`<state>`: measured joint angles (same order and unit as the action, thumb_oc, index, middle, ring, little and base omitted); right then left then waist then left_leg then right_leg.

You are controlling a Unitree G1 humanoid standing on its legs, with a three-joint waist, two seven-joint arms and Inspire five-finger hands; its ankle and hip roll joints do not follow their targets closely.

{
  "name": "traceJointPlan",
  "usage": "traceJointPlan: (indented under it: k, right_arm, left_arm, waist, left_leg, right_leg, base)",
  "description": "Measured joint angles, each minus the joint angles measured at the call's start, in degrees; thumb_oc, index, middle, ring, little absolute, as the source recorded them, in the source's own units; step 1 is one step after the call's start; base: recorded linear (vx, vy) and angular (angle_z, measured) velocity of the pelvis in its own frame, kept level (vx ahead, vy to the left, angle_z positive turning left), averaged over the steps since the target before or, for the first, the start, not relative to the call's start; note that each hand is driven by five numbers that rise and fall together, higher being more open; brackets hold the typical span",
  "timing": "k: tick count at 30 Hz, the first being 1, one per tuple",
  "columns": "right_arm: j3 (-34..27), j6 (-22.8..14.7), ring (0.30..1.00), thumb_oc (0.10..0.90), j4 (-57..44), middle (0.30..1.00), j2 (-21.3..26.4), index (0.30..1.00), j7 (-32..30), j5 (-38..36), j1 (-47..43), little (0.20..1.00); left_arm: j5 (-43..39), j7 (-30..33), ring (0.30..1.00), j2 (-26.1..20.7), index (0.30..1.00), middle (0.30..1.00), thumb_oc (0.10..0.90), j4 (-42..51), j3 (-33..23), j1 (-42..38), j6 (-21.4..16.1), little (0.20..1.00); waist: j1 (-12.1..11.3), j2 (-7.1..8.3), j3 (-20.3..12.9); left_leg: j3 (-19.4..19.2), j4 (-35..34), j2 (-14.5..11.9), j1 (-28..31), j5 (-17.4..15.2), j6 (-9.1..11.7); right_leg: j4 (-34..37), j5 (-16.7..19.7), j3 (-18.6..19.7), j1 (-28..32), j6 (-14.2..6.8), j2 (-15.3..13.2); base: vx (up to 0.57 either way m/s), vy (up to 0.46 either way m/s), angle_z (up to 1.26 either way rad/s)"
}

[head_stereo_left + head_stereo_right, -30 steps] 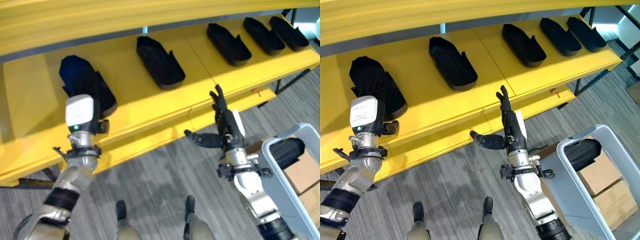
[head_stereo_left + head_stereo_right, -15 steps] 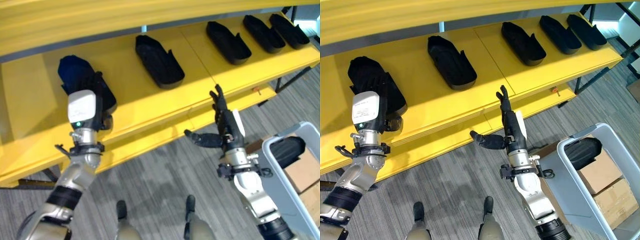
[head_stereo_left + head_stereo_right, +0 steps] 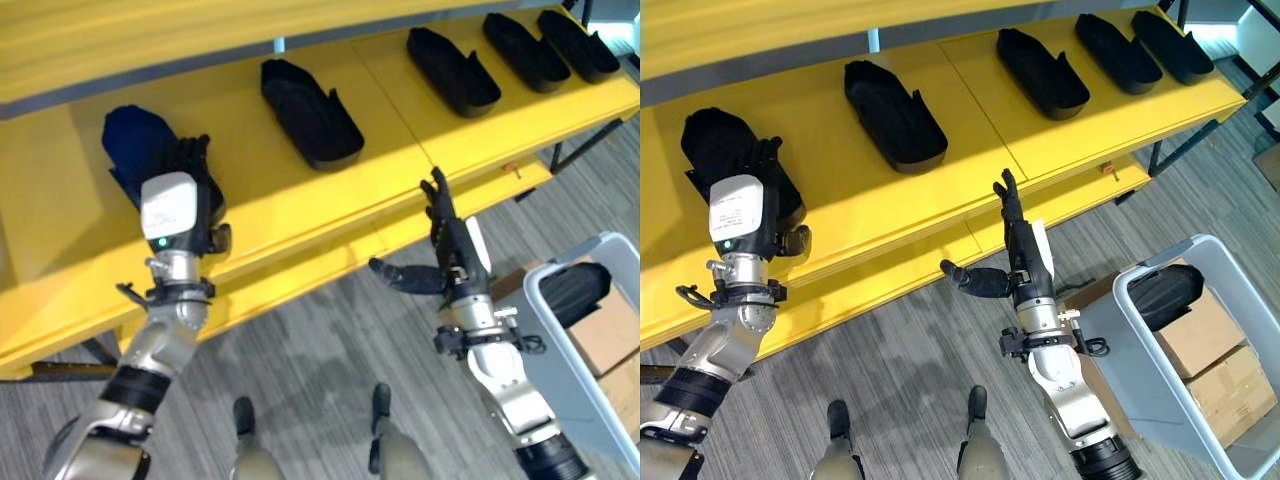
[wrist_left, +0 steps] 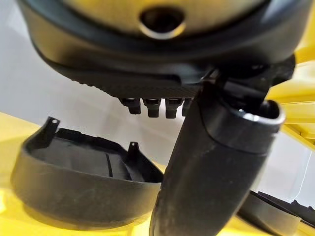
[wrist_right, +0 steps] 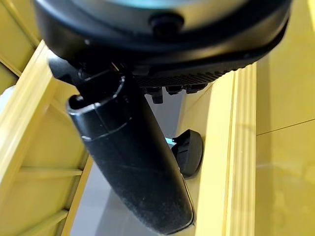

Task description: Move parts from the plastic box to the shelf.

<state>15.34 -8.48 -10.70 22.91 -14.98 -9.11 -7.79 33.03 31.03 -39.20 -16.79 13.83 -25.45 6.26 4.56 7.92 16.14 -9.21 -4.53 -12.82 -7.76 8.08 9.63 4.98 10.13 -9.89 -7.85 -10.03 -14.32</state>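
Note:
Several black moulded parts lie in a row on the yellow shelf (image 3: 260,190). The leftmost part (image 3: 128,150) sits under my left hand (image 3: 172,205), whose straight fingers rest along its right side; the hand is open. In the left wrist view that part (image 4: 74,182) lies flat on the shelf past the thumb (image 4: 216,162). Open and holding nothing, my right hand (image 3: 455,262) hangs just before the shelf's front edge, fingers up and thumb out. Another black part (image 3: 1165,295) lies in the grey plastic box (image 3: 1140,385) at the lower right.
Further parts (image 3: 310,112) (image 3: 452,72) (image 3: 525,50) fill the shelf to the right. Cardboard boxes (image 3: 1200,345) sit in the plastic box beside the part. A yellow upper board overhangs the shelf. Grey carpet lies below.
The whole view has shifted slightly. My left hand has edged a little to the right along the leftmost part. The right hand holds the same pose.

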Motion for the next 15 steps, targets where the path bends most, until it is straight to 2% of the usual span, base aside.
traceJointPlan:
  k: [15]
  right_arm:
    - [0.12,-0.04,1.000,0.900,0.00,1.000,0.03,1.000,-0.05,0.12,0.00,1.000]
  left_arm:
    - [1.54,1.43,1.000,-1.14,1.000,1.000,0.900,-5.28,0.08,-1.24,1.09,1.000]
  waist:
    - [-0.05,0.40,0.19]
  left_leg:
    - [-0.70,-0.01,0.01,-0.59,-0.22,0.15]
  right_leg:
    - [-0.01,0.13,1.07,-1.24,-0.03,0.00]
  base:
    - [-0.01,0.019,-0.02]
